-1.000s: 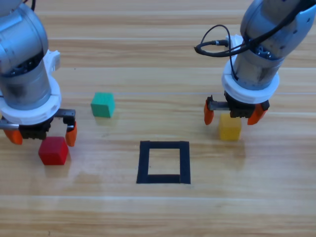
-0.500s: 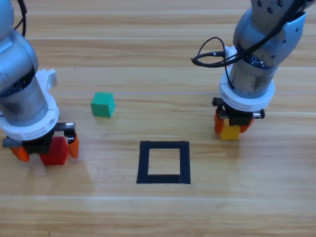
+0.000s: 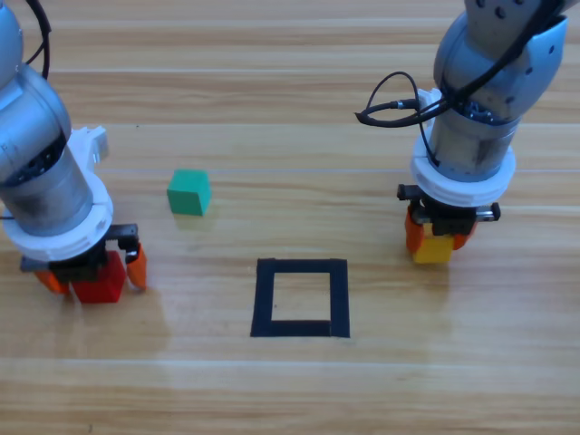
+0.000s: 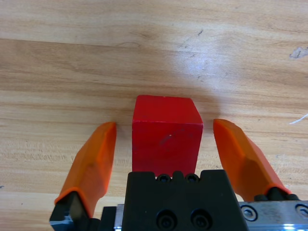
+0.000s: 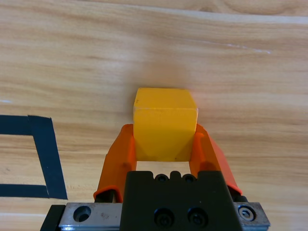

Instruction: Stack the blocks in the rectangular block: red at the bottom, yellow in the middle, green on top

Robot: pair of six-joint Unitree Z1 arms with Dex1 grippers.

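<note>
Fingers (image 4: 98, 159) of the left gripper (image 3: 91, 272) stand spread on either side of the red cube (image 3: 100, 281), with a gap on each side, not touching it. That cube sits flat on the bench (image 3: 290, 390), left of the black tape frame (image 3: 300, 298). Farther back, the green cube (image 3: 188, 192) lies alone with open wood around it. At right, the right gripper (image 3: 439, 237) has its fingers (image 5: 120, 156) closed tight on the yellow cube (image 3: 433, 249), just right of the frame's far corner. Bare wood fills the hollow centre of the frame.
</note>
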